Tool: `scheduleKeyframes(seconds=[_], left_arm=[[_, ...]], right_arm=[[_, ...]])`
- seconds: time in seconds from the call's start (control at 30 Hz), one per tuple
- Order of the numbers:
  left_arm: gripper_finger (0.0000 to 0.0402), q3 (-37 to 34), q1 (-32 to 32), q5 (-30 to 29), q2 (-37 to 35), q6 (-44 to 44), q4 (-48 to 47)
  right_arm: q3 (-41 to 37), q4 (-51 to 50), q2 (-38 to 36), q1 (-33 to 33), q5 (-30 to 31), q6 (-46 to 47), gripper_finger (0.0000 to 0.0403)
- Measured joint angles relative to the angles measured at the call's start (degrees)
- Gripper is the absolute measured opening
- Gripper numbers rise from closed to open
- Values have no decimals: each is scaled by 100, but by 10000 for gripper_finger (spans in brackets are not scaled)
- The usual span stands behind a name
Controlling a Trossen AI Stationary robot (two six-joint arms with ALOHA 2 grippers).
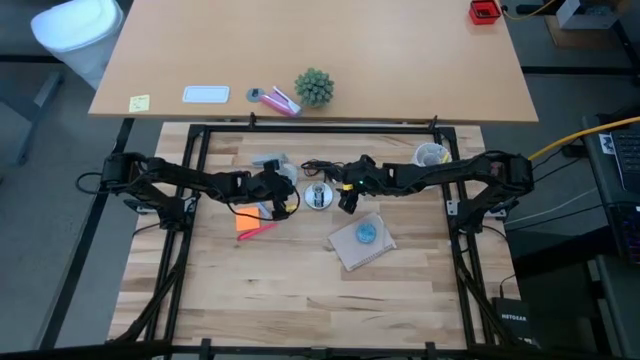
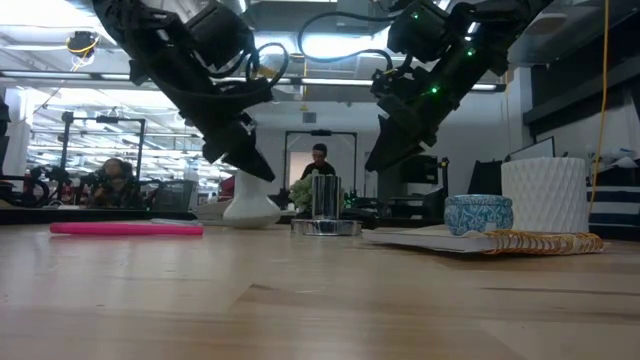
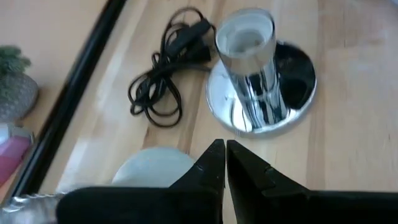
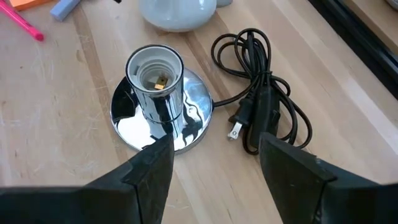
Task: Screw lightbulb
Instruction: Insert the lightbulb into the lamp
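The frosted white lightbulb (image 2: 250, 207) rests on the table left of the shiny metal socket (image 4: 155, 93). It also shows in the right wrist view (image 4: 177, 12) and, partly hidden by my fingers, in the left wrist view (image 3: 146, 169). The socket stands upright on its round base, its opening empty. My left gripper (image 3: 225, 155) is shut with nothing between its fingers. It slants down on the near side of the bulb (image 1: 287, 173). My right gripper (image 4: 214, 174) is open and empty, above the table to the right of the socket (image 1: 319, 195). My left gripper's shut fingertips (image 2: 258, 168) stand nearer the front than the lightbulb. I cannot tell whether they touch it.
The socket's black cord (image 4: 261, 112) lies coiled on its far side. A pink pen (image 2: 125, 228) and an orange note (image 1: 248, 215) lie to the left. A notebook (image 1: 362, 245) bearing a small blue round thing (image 2: 478, 213) lies at the near right, a white cup (image 1: 432, 155) at the far right.
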Motion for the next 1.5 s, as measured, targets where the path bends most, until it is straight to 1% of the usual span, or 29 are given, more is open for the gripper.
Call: scheduleKeyframes(seconds=[0.2,0.3,0.37,0.47,0.57,0.7,0.77,0.93,1.17,1.37,1.5], left_arm=[[42,0,0,0,0,-495,-441],[39,0,-18,-207,-2,-1239,-562],[26,0,-53,-518,-59,-1730,-509],[6,101,-95,-975,-283,-1905,-483],[6,244,-139,-1651,-590,-1866,-386],[2,343,-124,-2536,-1012,-1536,-131],[2,343,-14,-2774,-1145,-1409,-84],[2,332,416,-2722,-1080,-1733,-134],[1,326,847,-2099,-703,-2127,-173],[2,323,893,-1549,-405,-2432,-173],[2,321,738,-1522,-358,-2531,-191]], right_arm=[[0,2,0,0,0,0,236],[0,1,0,0,0,-2,236],[0,0,0,0,0,-4,236],[0,2,0,0,0,-4,236],[0,5,0,0,0,-10,236],[0,24,0,0,7,-138,236],[0,31,0,2,54,-214,236],[0,77,0,0,100,-348,236],[0,102,0,0,103,-474,236],[0,179,0,0,103,-474,236],[0,175,0,1,103,-475,236]])
